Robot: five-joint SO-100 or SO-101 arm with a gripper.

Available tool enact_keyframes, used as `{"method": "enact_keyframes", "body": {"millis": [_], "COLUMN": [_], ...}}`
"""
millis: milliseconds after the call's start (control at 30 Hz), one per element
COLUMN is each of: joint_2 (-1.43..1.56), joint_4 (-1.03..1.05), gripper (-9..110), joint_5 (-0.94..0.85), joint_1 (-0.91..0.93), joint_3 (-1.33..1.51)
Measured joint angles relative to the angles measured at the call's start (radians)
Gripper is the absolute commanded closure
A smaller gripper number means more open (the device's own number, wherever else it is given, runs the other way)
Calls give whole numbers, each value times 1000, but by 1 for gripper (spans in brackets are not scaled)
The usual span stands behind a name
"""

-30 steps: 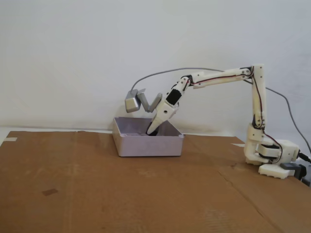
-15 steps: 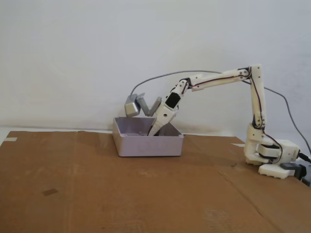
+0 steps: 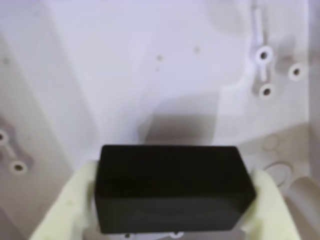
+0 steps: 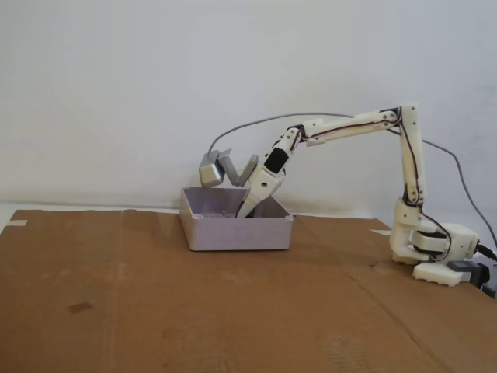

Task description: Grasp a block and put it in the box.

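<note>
In the wrist view, the black block sat clamped between the gripper's 2 pale fingers, above the lilac floor of the box. The floor ahead lay bare, with walls rising at left and right.

In the fixed view, the box stood on brown cardboard with open room in front and at the sides. The white arm reached leftward from its base and bent down, its gripper dipped inside the box, below the near rim.
</note>
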Motion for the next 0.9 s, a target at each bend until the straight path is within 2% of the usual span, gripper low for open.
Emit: {"method": "enact_keyframes", "body": {"millis": [67,267,600,900], "joint_2": [0,0,0,0], "joint_4": [0,0,0,0], "gripper": [82,68,57,57], "joint_5": [0,0,0,9], "joint_1": [0,0,0,-6], "joint_3": [0,0,0,0]}}
